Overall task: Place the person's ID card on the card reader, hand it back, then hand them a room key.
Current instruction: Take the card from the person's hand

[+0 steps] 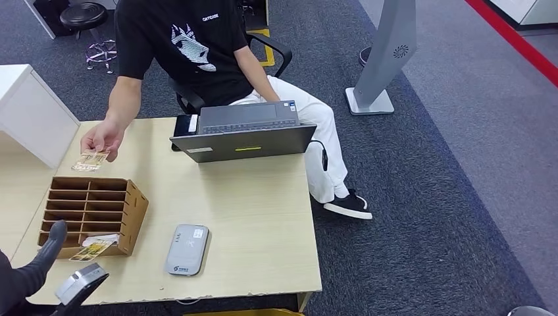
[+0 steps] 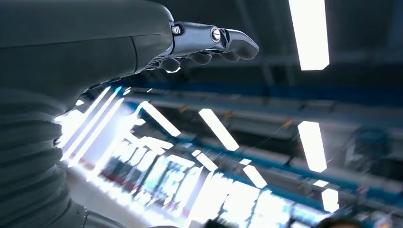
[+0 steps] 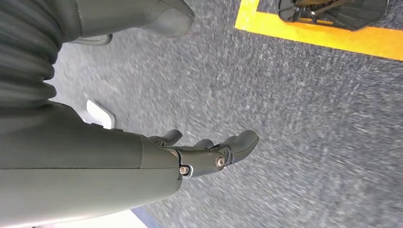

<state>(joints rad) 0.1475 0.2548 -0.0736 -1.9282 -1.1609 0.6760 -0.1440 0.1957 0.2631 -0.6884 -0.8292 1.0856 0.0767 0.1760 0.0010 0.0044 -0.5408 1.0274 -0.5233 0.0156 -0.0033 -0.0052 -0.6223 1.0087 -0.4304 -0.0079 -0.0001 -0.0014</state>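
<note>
A person's hand (image 1: 102, 138) holds a tan patterned card (image 1: 90, 159) low over the table, just behind the wooden slotted organizer (image 1: 125, 217). A similar card (image 1: 92, 249) lies in the organizer's nearest slot. The grey card reader (image 1: 187, 249) lies flat near the table's front edge, with nothing on it. My left hand (image 1: 41, 263) is raised at the front left corner beside the organizer, fingers (image 2: 214, 40) stretched out and holding nothing. My right hand (image 3: 209, 152) hangs over the carpet with its fingers loosely apart and nothing in it.
The person sits across the wooden table (image 1: 263, 217) behind an open laptop (image 1: 247, 135). A white cabinet (image 1: 29, 112) stands at the far left. A grey stand (image 1: 385, 59) rises from the carpet to the right. A yellow floor line (image 3: 323, 35) runs near my right hand.
</note>
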